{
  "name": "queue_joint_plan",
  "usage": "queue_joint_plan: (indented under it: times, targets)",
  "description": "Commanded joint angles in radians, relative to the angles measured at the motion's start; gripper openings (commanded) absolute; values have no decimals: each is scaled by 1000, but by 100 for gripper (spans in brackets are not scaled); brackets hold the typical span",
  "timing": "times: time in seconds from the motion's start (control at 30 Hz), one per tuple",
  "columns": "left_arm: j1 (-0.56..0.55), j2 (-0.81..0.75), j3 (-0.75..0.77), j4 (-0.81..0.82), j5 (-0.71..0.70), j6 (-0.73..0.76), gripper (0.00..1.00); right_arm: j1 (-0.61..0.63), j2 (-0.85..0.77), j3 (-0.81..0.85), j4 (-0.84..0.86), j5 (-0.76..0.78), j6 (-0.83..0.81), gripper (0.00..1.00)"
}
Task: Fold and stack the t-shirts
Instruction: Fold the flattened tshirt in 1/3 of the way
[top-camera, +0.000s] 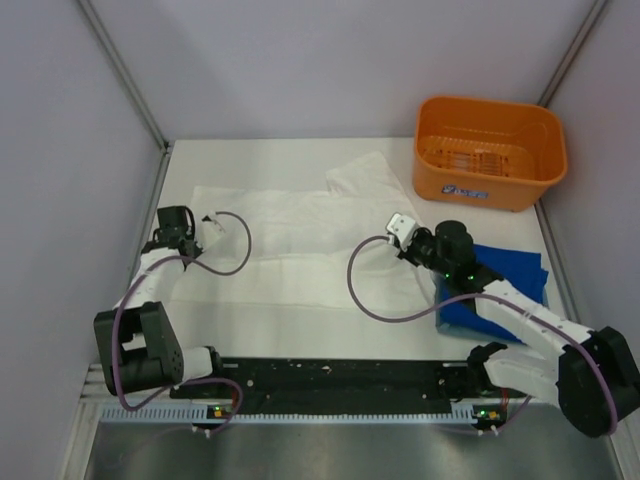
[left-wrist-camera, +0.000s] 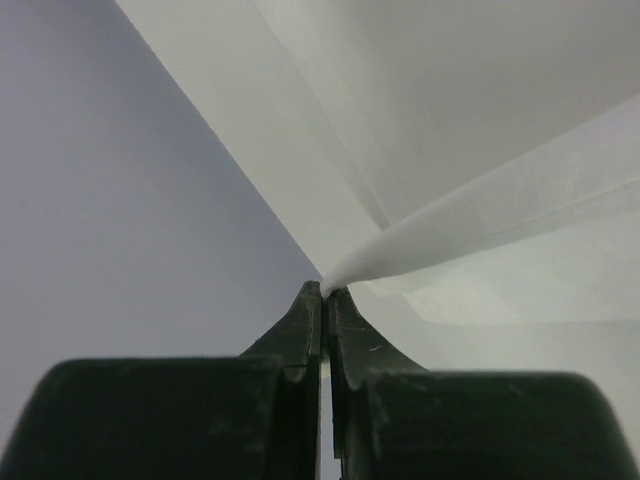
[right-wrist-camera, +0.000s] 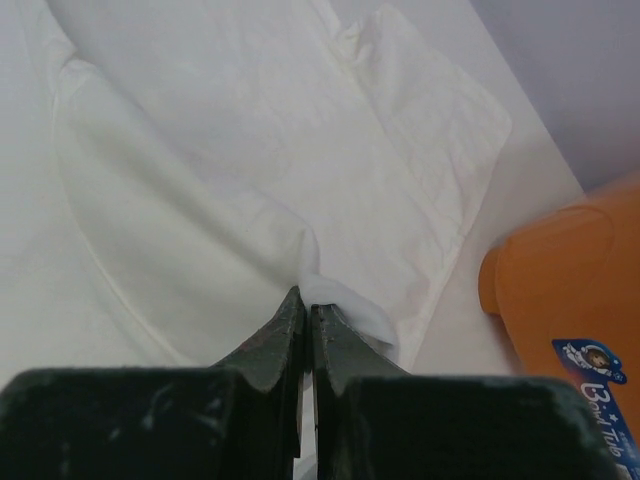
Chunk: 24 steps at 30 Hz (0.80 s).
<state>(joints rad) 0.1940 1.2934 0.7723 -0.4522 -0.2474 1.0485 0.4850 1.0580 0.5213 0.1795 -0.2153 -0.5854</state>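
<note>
T-shirts, two — white t-shirt (top-camera: 290, 240) spread out, blue t-shirt (top-camera: 512, 266) folded — beside one orange basket (top-camera: 530, 180). We see left gripper (left-wrist-camera: 325, 292) and right gripper (right-wrist-camera: 303, 300) each clamped on the white one.

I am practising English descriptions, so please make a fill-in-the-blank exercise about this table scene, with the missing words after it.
1. The left hand and the right hand are both shut on the t-shirt whose colour is ____.
2. The blue t-shirt lies folded beneath the ____ arm.
3. The basket in the far right corner is ____ in colour.

Missing words: white; right; orange.
</note>
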Motion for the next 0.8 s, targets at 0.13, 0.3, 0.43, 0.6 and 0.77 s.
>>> queue_joint_plan:
  times: [0.13, 0.3, 0.43, 0.6, 0.77]
  targets:
    - [2, 70, 58, 66, 10, -41, 0, -14, 82, 9, 58, -12, -42, 0]
    - [4, 113, 55, 75, -4, -47, 20, -16, 95, 16, 42, -44, -36, 0]
    - [2, 152, 137, 44, -18, -108, 45, -11, 89, 48, -95, -244, -51, 0]
    - [-11, 139, 300, -152, 158, -209, 49, 131, 46, 56, -446, -248, -283, 0]
    - [-83, 115, 294, -166, 174, -232, 50, 369, 127, 71, -695, -43, -422, 4]
